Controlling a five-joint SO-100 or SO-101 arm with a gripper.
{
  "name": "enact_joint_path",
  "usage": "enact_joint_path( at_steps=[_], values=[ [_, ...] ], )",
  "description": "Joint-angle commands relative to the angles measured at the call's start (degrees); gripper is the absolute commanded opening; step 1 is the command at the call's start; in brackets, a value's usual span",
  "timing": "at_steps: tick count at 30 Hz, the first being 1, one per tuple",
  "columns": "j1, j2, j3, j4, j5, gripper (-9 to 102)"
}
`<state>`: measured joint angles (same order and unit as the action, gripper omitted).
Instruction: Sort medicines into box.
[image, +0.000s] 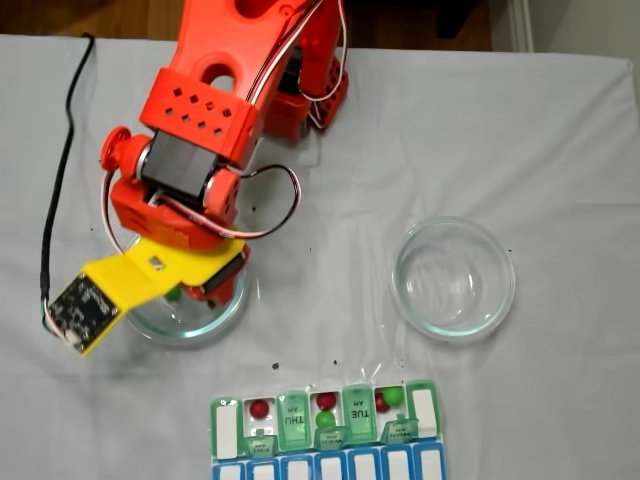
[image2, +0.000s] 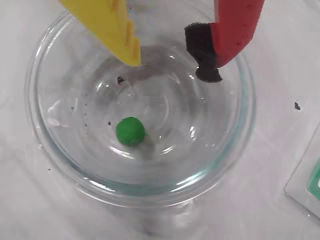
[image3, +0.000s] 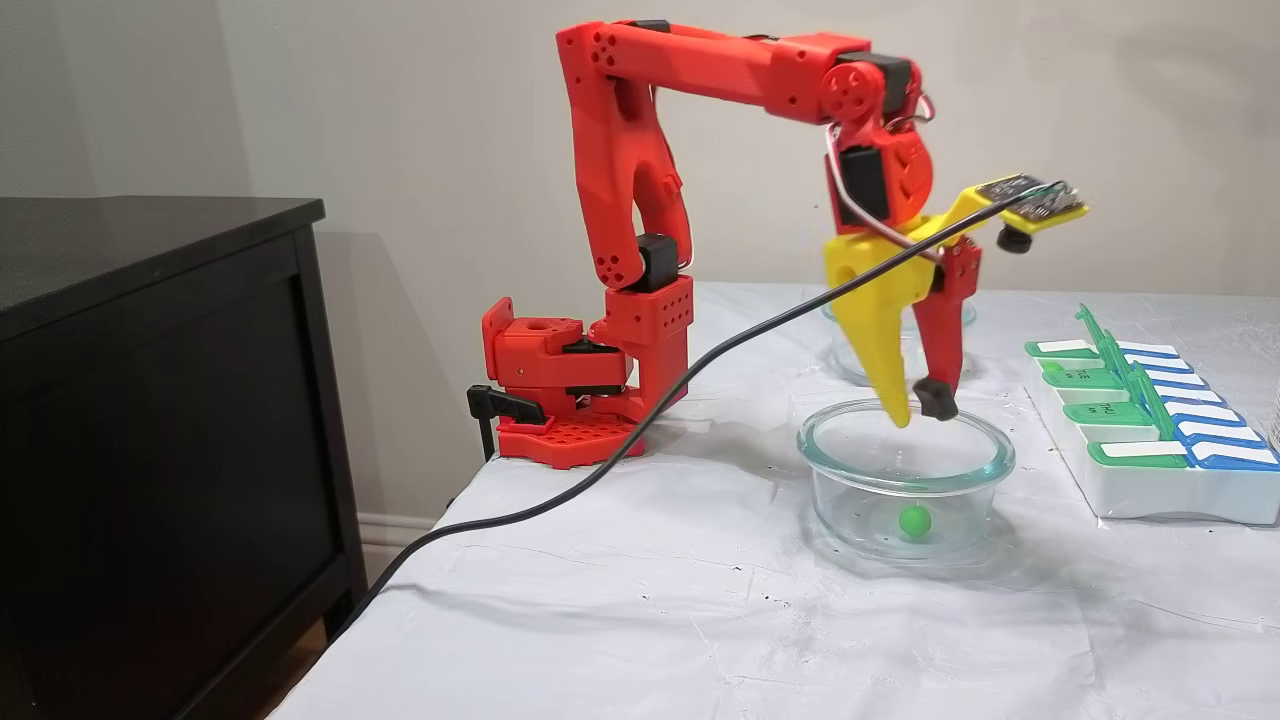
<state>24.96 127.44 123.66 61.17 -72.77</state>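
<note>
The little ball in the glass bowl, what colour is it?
Bright green ball, clearest in the wrist view.

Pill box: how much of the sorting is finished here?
Done: the box holds five balls, three red and two green, in three open cells. In hand: nothing; the gripper hangs open over the dish. Left: one green ball in that dish. The other dish is empty.

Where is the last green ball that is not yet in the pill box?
The green ball lies on the bottom of the glass dish, below the open gripper in the wrist view. In a fixed view this dish is left of the empty dish.
</note>
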Motion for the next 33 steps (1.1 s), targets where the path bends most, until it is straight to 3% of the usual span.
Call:
enact_joint_path(
  at_steps=[1, 12, 33],
  values=[
    [2.4, 9.1, 3.3, -6.7, -0.4, 21],
    [4.3, 2.1, 4.0, -14.1, -1.7, 21],
    [4.8, -4.7, 3.7, -15.6, -9.4, 19]
  ],
)
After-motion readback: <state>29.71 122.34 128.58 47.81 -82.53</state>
